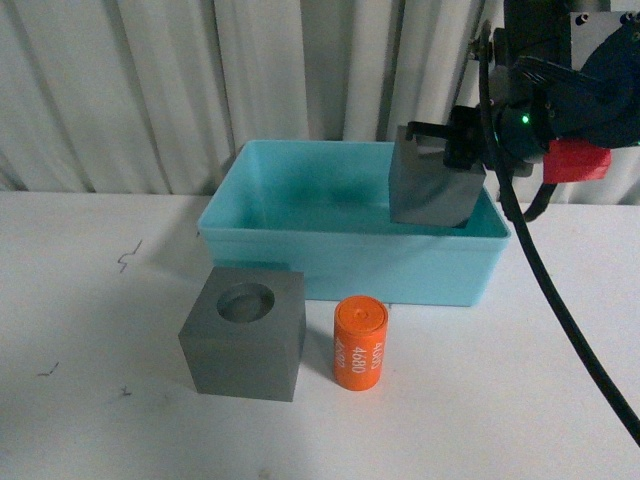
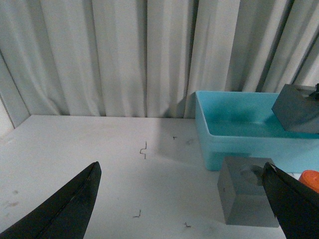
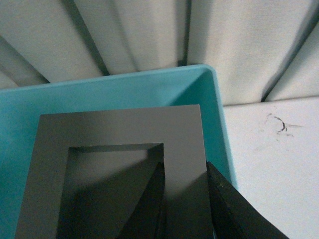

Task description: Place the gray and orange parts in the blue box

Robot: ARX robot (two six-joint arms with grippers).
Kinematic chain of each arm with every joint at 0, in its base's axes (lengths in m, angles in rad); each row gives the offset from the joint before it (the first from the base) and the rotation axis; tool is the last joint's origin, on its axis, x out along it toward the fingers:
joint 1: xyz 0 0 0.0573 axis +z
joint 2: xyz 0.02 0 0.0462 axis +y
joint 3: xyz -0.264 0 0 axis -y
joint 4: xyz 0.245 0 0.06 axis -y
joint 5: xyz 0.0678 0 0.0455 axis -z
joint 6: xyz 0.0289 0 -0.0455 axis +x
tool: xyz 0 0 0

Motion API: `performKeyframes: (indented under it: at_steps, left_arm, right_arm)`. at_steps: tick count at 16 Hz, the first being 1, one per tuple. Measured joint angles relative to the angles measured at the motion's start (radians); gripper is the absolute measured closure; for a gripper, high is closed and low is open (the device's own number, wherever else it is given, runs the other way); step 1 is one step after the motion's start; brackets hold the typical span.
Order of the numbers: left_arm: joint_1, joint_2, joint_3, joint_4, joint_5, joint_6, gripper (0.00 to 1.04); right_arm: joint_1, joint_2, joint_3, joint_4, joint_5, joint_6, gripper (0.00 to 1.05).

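My right gripper [image 1: 440, 135] is shut on the gray cube with the rectangular hole [image 1: 432, 190] and holds it tilted over the right end of the blue box [image 1: 340, 262]. In the right wrist view one finger is inside the hole and one outside, pinching the cube's wall [image 3: 182, 149] above the box [image 3: 124, 92]. The gray cube with the round hole [image 1: 245, 333] and the orange cylinder [image 1: 360, 342] stand on the table in front of the box. My left gripper [image 2: 182, 201] is open above the table, left of the round-hole cube [image 2: 246, 196].
White table [image 1: 90, 300] with small dark marks [image 2: 143, 149]. A white pleated curtain [image 1: 200, 80] hangs close behind the box. A black cable [image 1: 560, 300] runs down from the right arm.
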Motion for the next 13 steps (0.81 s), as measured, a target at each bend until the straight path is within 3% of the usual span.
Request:
performKeyframes:
  at_steps: [2, 3, 6, 10, 13]
  left_arm:
    - [0.0, 0.0, 0.0, 0.0, 0.0, 0.0, 0.07]
    - [0.0, 0.0, 0.0, 0.0, 0.0, 0.0, 0.07]
    - [0.0, 0.0, 0.0, 0.0, 0.0, 0.0, 0.07]
    - [0.0, 0.0, 0.0, 0.0, 0.0, 0.0, 0.07]
    - [0.0, 0.0, 0.0, 0.0, 0.0, 0.0, 0.07]
  right_arm:
    - [0.015, 0.021, 0.05, -0.024, 0.018, 0.01, 0.86]
    - [0.02, 0.027, 0.057, -0.038, 0.021, 0.014, 0.79]
    - [0.018, 0.04, 0.059, -0.055, 0.034, 0.02, 0.46]
    - [-0.004, -0.111, -0.121, 0.105, 0.085, 0.016, 0.04]
    - [-0.08, -0.575, -0.465, 0.135, 0.055, 0.09, 0.06]
